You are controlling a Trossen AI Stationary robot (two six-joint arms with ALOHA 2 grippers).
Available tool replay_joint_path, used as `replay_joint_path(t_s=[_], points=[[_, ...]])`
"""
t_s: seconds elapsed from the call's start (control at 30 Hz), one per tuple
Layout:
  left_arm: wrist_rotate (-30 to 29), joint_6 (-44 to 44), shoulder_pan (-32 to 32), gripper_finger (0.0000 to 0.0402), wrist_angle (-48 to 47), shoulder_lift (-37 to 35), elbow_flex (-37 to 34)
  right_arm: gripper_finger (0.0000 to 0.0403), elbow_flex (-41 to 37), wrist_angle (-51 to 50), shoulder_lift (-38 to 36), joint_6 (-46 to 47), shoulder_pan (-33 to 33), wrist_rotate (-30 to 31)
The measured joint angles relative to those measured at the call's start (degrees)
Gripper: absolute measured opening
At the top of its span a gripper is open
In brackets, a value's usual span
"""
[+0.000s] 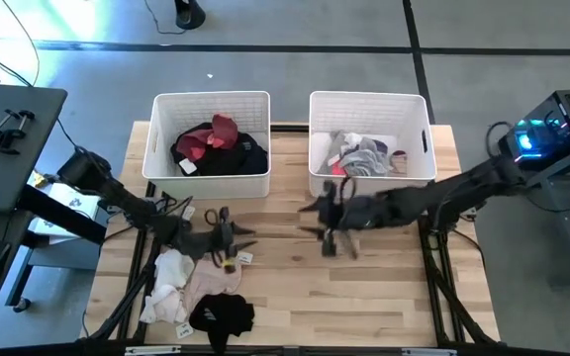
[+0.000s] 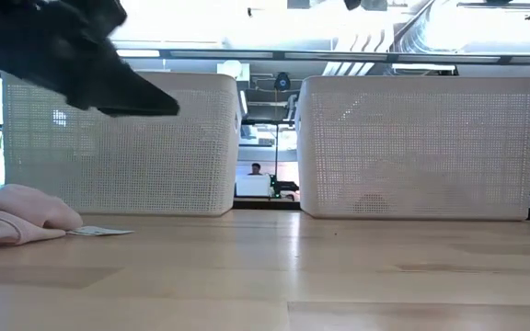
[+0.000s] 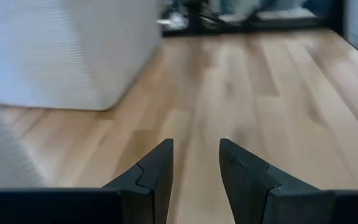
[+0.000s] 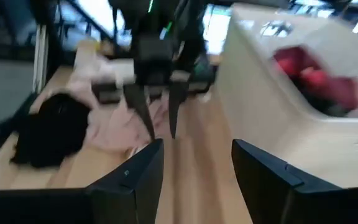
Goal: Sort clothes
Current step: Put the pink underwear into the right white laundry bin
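Unsorted pile sat at the near edge of the pale wooden slatted table (image 1: 295,287), left side: a black crumpled fabric garment (image 1: 221,314) nearest, a white soft cloth piece (image 1: 166,287) beside it, a pale pink soft garment (image 1: 211,282) just behind, paper tags showing.

Left gripper (image 1: 228,235) hovered just past the pile's far edge, dark fingers parted a moderate gap, nothing between them. Its wrist view showed bare wood ahead and a white bin at left.

Right gripper (image 1: 332,222) hung mid-table in front of the right bin, jaws part open, empty. It faced the left gripper and the pile.

Behind: left white rectangular perforated plastic bin (image 1: 162,163) held maroon and black garments (image 1: 216,143). Right white rectangular perforated plastic bin (image 1: 320,168) held grey and white pieces (image 1: 364,153). So it looked like darks left, lights right; roughly mid-task.

My read for the next pick:
- Take one item only; the pink and white pieces overlap.
- Pinch at a raised fold, not flat cloth.
- Lift clear before travel, so a tag or neighbouring garment doesn't drag.
- Arms were near each other, so stagger them.
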Motion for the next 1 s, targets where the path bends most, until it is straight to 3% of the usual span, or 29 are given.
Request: replay_joint_path(t_s=[0.17, 0.3, 0.4, 0.53, 0.73, 0.9, 1.0], points=[[3.50, 0.89, -6.28, 0.0120, -20.85, -3.00, 5.12, 0.0181, -0.02, 5.43, 8.61, 0.23, 2.81, 0.10], [9.14, -10.06, -10.11, 0.0120, -38.83, -3.39, 9.75, 0.0181, -0.02, 10.18, 13.43, -1.76, 3.26, 0.10], [14.61, -21.46, -12.41, 0.0120, -45.64, -3.38, 11.01, 0.0181, -0.02, 10.75, 14.67, -2.93, 3.12, 0.08], [17.86, -33.43, -15.02, 0.0116, -45.91, -2.34, 9.31, 0.0181, -0.02, 11.75, 14.71, -2.97, 2.72, 0.09], [20.51, -40.32, -15.47, 0.0079, -39.12, 3.65, 4.61, 0.0181, -0.02, 12.09, 14.71, -3.23, 2.72, 0.04], [19.03, -33.20, -14.53, 0.0015, -35.14, 6.79, 4.93, 0.0181, -0.02, 11.83, 14.71, -2.08, 2.72, -0.03], [13.66, -26.30, -13.26, 0.0008, -36.19, 6.26, 6.59, 0.0181, -0.02, 12.78, 14.71, -1.95, 2.72, -0.01]])
